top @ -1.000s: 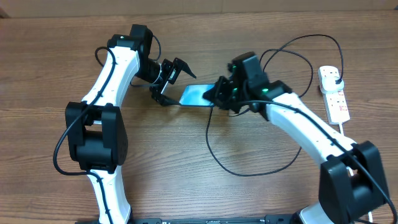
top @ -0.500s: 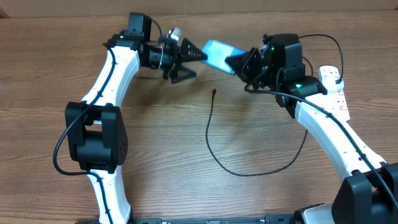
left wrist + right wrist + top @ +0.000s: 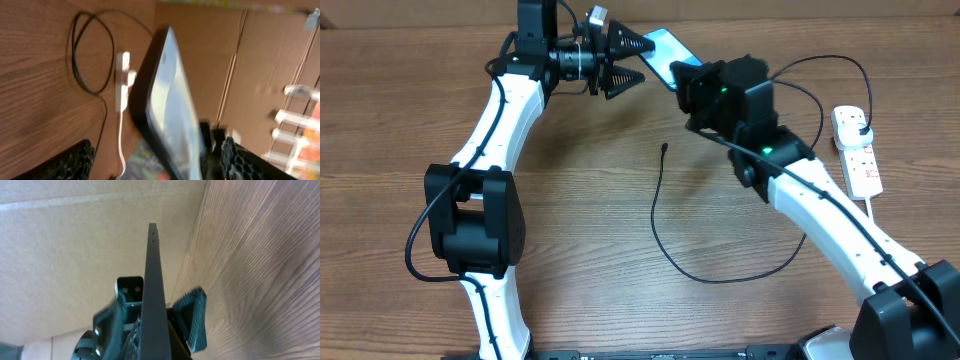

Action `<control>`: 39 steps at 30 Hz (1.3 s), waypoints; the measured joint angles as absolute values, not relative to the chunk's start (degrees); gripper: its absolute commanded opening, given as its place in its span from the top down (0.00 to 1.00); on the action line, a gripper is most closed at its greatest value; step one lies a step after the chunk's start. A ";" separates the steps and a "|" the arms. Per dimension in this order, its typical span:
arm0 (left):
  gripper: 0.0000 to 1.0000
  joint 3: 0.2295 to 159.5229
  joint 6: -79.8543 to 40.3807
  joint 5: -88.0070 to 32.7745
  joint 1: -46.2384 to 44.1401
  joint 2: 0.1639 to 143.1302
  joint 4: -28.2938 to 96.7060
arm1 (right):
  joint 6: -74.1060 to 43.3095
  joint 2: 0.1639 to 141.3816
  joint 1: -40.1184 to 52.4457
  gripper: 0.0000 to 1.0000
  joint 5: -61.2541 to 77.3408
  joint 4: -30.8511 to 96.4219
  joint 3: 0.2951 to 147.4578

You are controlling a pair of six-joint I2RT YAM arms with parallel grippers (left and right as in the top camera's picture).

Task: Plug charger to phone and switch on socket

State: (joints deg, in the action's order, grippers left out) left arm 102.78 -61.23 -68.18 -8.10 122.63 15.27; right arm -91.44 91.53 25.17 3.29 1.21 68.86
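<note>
The phone [image 3: 663, 50] is up in the air, off the table [image 3: 570, 220], and it tilts. The right gripper [image 3: 683, 78] is at the phone's lower right end and has closed on it. In the right wrist view the phone is seen edge-on, a thin dark strip, with one finger [image 3: 194, 322] on each side of it.

The left gripper [image 3: 646, 62] is at the phone's other end, the upper left one. Its jaws are spread wide and hold nothing. In the left wrist view the phone stands between the two black fingers [image 3: 75, 162]. I cannot tell if a finger touches the phone.

The tip of the charger [image 3: 664, 148] lies on the table below the phone, well apart from it. Its black cable makes a big loop on the table, then runs up to the socket [image 3: 857, 150], far to the right of the phone.

The right gripper covers the phone's lower end from above. The screen looks like a pale blue blur in the left wrist view, and no words can be read on it. The socket's switches are too small to tell on from off. A small grey box [image 3: 129, 292] past the phone is blurry, and I cannot tell what it is
</note>
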 measured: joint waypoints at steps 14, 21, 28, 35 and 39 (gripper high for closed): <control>0.62 102.78 -81.19 -62.00 -9.04 122.63 8.73 | -98.67 91.53 27.97 0.96 -4.58 1.06 68.86; 0.69 102.80 -83.11 -61.91 -9.04 122.61 8.43 | -99.00 91.53 28.99 0.96 -5.28 -1.52 68.82; 0.80 102.80 -84.05 -62.13 -9.04 122.61 8.34 | -99.24 92.58 30.22 0.96 -5.50 -2.50 68.75; 0.87 102.80 -84.09 -63.16 -9.04 122.61 8.58 | -99.37 94.21 30.79 0.96 -2.39 -4.86 68.75; 0.93 102.80 -83.96 -63.37 -9.04 122.61 8.51 | -100.36 94.21 30.79 0.96 -2.35 -5.15 68.75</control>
